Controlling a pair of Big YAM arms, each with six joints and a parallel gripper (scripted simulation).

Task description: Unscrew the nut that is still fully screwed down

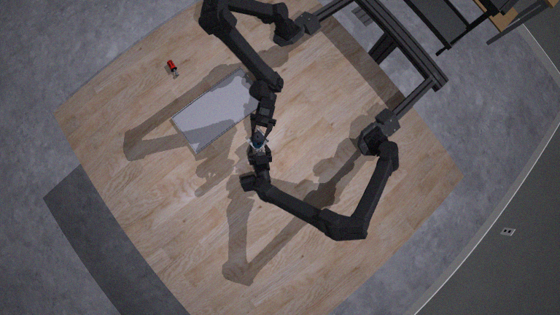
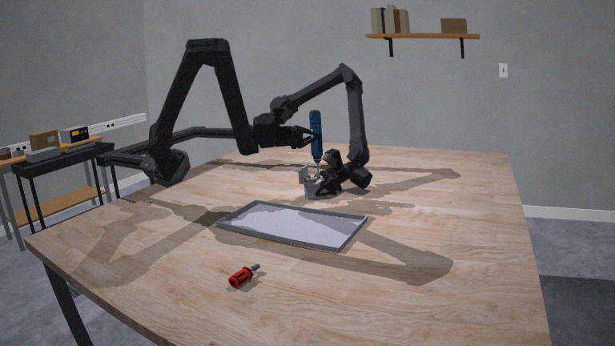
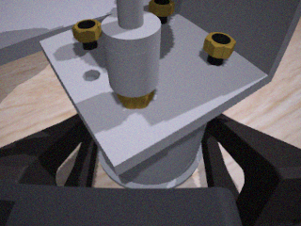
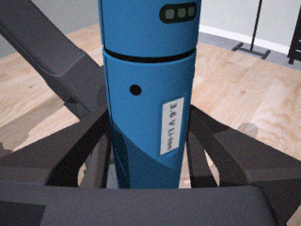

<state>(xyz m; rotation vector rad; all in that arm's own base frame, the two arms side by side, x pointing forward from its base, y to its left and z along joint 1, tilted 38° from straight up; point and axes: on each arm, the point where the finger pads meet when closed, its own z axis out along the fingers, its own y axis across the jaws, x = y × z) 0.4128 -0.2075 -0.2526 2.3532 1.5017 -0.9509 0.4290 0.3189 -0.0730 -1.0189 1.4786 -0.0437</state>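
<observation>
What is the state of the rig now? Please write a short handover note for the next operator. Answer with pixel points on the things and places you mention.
Left tool [image 1: 259, 151] [image 2: 323, 187] [image 3: 148, 127]: closed round the grey cylindrical joint module [image 2: 311, 193] [image 3: 162, 165], which stands upright.
Right tool [image 1: 262, 133] [image 2: 315, 136] [image 4: 150, 122]: holds the long blue electric nut driver [image 1: 258, 135] [image 2: 315, 120] [image 3: 132, 56] [image 4: 148, 71] upright, its socket over the top of the low brass nut [image 3: 136, 100].
Done: driver on target; grey angled bracket [image 2: 303, 175] [image 3: 183, 89] in place. The three other brass nuts [image 3: 219, 46] sit raised.
Left: loosen the low nut, lift the driver off, release the module standing, move clear. Loosening progress: cannot tell.
</observation>
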